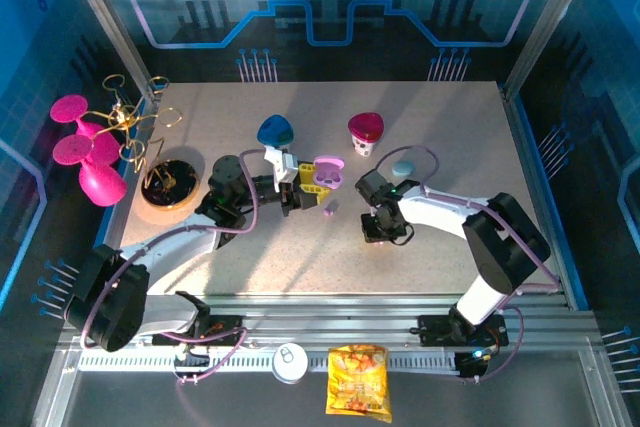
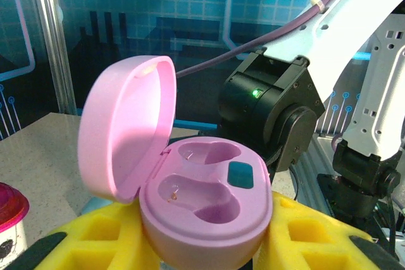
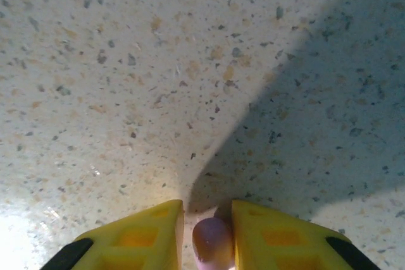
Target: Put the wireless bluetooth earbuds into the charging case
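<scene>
My left gripper (image 2: pixel 205 251) is shut on a lilac-pink charging case (image 2: pixel 209 210) and holds it above the table with its lid (image 2: pixel 126 131) swung open. Both moulded wells are empty. From above, the case (image 1: pixel 328 173) sits at that gripper's yellow fingertips (image 1: pixel 306 179). My right gripper (image 3: pixel 207 235) points down at the tabletop with a lilac earbud (image 3: pixel 213 243) between its yellow fingers (image 3: pixel 136 238). The bud touches the right finger, and a thin gap shows at the left one. Another lilac earbud (image 1: pixel 329 211) lies on the table between the arms.
A blue domed object (image 1: pixel 276 131) and a magenta one (image 1: pixel 365 128) stand behind the grippers. A light blue case (image 1: pixel 402 166) lies by the right arm. A gold wire stand on a round base (image 1: pixel 168 187) occupies the left side of the table.
</scene>
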{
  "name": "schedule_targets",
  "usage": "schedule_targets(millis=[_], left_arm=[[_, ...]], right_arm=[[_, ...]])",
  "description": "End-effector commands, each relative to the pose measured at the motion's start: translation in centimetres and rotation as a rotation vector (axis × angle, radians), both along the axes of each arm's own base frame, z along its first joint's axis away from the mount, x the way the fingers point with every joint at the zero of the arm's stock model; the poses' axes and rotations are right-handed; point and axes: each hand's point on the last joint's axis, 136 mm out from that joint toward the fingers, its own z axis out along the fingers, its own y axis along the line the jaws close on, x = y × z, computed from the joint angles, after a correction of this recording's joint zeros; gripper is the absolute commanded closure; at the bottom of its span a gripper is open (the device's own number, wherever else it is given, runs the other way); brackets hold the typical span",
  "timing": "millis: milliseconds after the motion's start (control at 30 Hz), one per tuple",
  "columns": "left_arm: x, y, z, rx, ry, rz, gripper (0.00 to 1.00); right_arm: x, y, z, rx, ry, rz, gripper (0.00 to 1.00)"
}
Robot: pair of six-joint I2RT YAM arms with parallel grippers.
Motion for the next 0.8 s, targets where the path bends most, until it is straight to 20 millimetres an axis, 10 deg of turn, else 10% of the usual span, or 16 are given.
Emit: schedule_targets(millis=[0, 400, 767], left_arm=[[-0.2, 0.3, 0.4, -0.002, -0.036, 0.011, 0.71], [0.0, 0.3, 0.0, 0.002, -0.032, 0.020, 0.71], [0.5, 0.1, 0.3, -0.037, -0.022, 0.013, 0.72]], right_arm=[[-0.3, 0.2, -0.1, -0.032, 0.019, 0.028, 0.79], [0.4, 0.0, 2.6, 0.001, -0.064, 0.032, 0.92], [1.6, 5.7, 19.2, 0.619, -0.501, 0.220, 0.94]])
